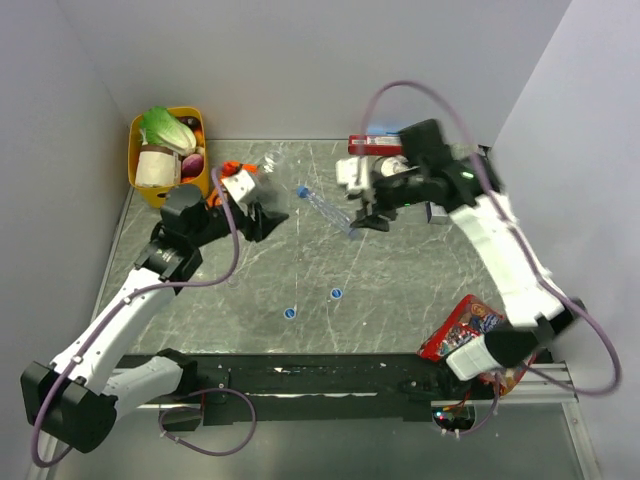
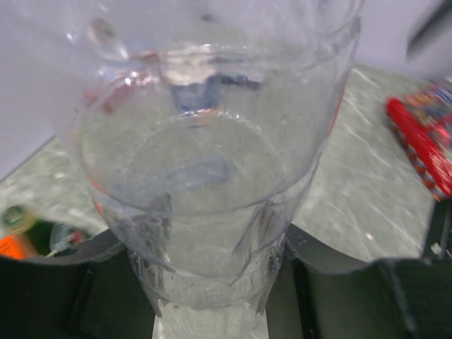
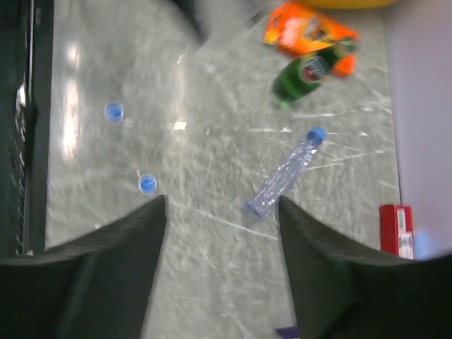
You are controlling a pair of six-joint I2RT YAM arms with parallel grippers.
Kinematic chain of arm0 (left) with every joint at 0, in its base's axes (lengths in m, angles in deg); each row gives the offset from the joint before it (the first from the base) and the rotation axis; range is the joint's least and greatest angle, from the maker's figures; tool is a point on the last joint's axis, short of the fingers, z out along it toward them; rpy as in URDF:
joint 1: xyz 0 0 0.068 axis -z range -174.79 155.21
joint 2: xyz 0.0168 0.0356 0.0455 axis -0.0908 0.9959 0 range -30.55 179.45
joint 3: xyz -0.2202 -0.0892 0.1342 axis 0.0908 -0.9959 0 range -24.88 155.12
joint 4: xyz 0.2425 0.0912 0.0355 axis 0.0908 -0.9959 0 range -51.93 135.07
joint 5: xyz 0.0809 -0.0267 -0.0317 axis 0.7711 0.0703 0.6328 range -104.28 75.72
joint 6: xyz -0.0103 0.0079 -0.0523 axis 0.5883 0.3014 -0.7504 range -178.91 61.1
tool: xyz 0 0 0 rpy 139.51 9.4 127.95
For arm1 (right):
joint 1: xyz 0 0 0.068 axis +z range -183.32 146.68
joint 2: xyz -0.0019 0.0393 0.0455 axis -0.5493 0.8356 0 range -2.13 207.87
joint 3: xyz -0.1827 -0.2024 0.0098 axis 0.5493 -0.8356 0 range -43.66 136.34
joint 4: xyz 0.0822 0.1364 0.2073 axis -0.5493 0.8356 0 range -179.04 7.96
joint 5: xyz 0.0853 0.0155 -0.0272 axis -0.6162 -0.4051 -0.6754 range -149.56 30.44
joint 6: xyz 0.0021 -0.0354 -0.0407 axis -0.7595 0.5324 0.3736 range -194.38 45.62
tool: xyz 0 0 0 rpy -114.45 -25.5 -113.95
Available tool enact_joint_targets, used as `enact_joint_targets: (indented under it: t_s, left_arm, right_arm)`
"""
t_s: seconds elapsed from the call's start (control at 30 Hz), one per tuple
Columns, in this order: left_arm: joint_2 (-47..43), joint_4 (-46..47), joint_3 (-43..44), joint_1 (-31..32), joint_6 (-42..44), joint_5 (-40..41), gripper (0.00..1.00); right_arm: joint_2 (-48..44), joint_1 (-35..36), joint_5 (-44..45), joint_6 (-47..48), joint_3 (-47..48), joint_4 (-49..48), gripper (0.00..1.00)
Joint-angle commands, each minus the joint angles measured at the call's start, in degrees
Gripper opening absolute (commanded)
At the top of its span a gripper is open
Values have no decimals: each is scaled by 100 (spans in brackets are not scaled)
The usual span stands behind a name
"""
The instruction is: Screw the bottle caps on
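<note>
A clear bottle fills the left wrist view, and my left gripper is shut on its lower body, one dark finger on each side. From above, that bottle sticks out past the left gripper toward the back. A second clear bottle lies on the table with a blue cap on its neck. The right gripper hovers open just right of that bottle's base. In the right wrist view, the lying bottle sits beyond the open right gripper. Two loose blue caps lie nearer the front.
A yellow basket of vegetables stands at the back left. A dark green glass bottle and an orange packet lie near it. A red box is behind the right gripper, and a red snack bag lies at the front right.
</note>
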Motion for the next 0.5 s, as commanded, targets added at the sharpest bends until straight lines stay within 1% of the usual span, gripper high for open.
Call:
enact_joint_targets:
  t_s: [0.0, 0.03, 0.07, 0.1, 0.13, 0.17, 0.2, 0.23, 0.3, 0.37, 0.47]
  left_arm:
    - [-231, 70, 385, -343, -542, 771, 15]
    - [-257, 105, 420, -492, -578, 806, 12]
    - [-310, 114, 438, -572, -569, 789, 10]
    - [-336, 114, 429, -633, -569, 781, 9]
    - [-371, 131, 420, -756, -569, 763, 9]
    - [-424, 131, 412, -818, -569, 737, 9]
    - [-442, 131, 385, -879, -569, 702, 8]
    - [-485, 131, 342, -1002, -761, 632, 8]
    - [-538, 157, 262, -1108, -824, 570, 5]
    - [-591, 175, 157, -1249, -911, 508, 4]
    - [-644, 167, 60, -1363, -947, 455, 4]
  right_arm:
    - [862, 323, 381, 2339, -464, 985, 63]
    - [854, 393, 469, 2664, -692, 794, 62]
    - [819, 524, 731, 3285, -1268, 618, 62]
    - [714, 604, 864, 3604, -1596, 425, 62]
    - [661, 674, 978, 3912, -2191, 205, 62]
    - [626, 788, 1162, 4472, -2458, -171, 62]
    - [617, 833, 1207, 4721, -2695, -366, 62]
    - [634, 877, 1251, 5115, -3063, -499, 62]
    - [739, 999, 1313, 5355, -3373, -973, 61]
    - [888, 1053, 1313, 5645, -3568, -1123, 61]
    - [1205, 1158, 1278, 5725, -3594, -1220, 60]
